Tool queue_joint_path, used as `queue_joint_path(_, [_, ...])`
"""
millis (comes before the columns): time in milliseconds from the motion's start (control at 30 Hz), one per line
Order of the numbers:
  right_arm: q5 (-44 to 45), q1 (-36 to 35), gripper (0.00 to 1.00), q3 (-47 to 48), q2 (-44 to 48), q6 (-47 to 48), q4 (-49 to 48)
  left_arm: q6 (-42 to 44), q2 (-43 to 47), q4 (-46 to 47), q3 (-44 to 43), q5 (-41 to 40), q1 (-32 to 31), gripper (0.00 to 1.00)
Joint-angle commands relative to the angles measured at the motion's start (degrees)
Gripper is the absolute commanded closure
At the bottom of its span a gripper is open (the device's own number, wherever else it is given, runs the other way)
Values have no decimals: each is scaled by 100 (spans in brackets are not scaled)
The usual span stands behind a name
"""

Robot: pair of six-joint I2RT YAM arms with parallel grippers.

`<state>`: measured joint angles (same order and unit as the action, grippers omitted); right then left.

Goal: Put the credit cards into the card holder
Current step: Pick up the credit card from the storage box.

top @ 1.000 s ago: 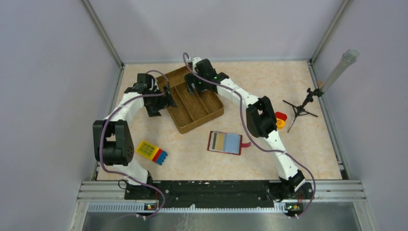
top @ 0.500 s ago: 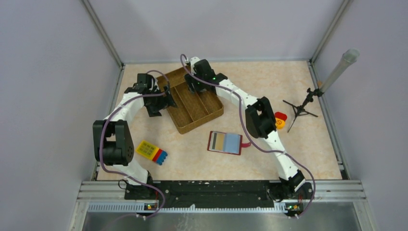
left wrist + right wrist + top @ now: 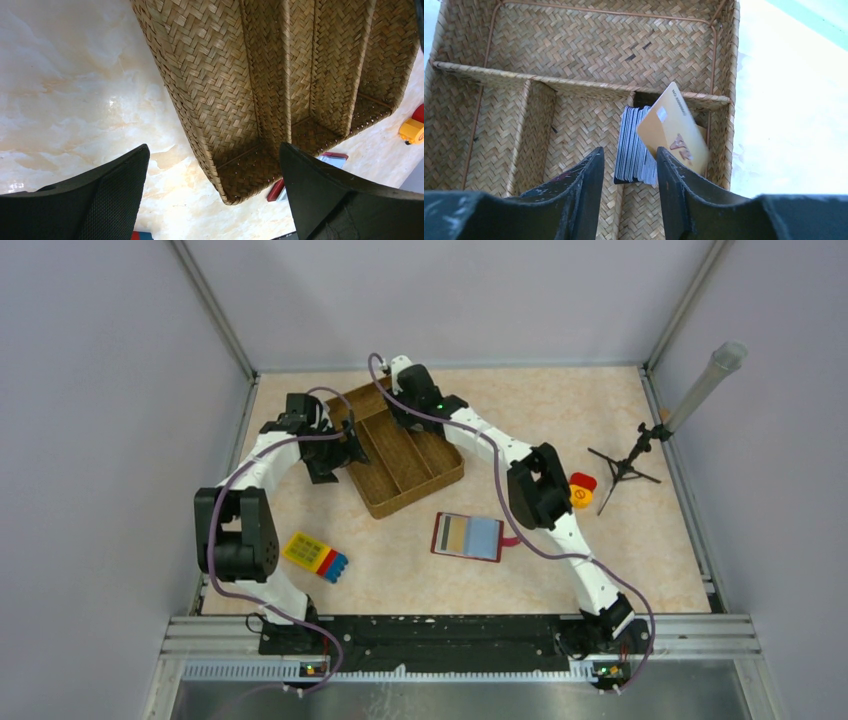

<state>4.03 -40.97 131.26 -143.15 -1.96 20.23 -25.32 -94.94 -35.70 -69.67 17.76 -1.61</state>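
The credit cards lie in a woven basket (image 3: 440, 472). In the right wrist view a stack of grey-silver cards (image 3: 633, 145) stands on edge in a basket compartment, with a tan-yellow card (image 3: 674, 131) leaning on its right side. My right gripper (image 3: 629, 152) is open above the stack, one finger on each side, and is over the basket's far end in the top view (image 3: 396, 412). The card holder (image 3: 468, 536), a red wallet lying open, is on the table in front of the basket. My left gripper (image 3: 215, 190) is open and empty around the basket's left wall (image 3: 350, 445).
A yellow-red-blue toy block (image 3: 315, 556) lies near the left arm. A red and yellow object (image 3: 582, 488) and a small tripod (image 3: 625, 465) with a grey tube stand at the right. Grey walls close in the table on three sides.
My right gripper has shifted a little toward the far side over the basket. The left arm, the basket and the card holder have not moved.
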Motion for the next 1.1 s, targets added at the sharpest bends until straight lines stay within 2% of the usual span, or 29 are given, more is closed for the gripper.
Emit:
queue_joint_path(0, [98, -122, 60, 250, 107, 11, -374, 71, -41, 46, -142, 153, 10, 1])
queue_joint_path(167, [205, -122, 64, 268, -19, 48, -478, 71, -31, 46, -132, 184, 3, 1])
queue_joint_path(600, [948, -122, 63, 194, -245, 161, -631, 63, -26, 46, -129, 263, 2, 1])
queue_joint_path(800, [1102, -122, 77, 132, -213, 108, -715, 61, -22, 55, -122, 257, -3, 1])
queue_joint_path(867, [1115, -122, 79, 130, -192, 61, -678, 71, -31, 55, -125, 264, 0, 1])
queue_joint_path(967, [1077, -122, 78, -5, -42, -63, -624, 71, -23, 55, -117, 248, 0, 1])
queue_joint_path(1067, [878, -122, 72, -358, 277, -86, -749, 71, -26, 50, -123, 246, 2, 1])
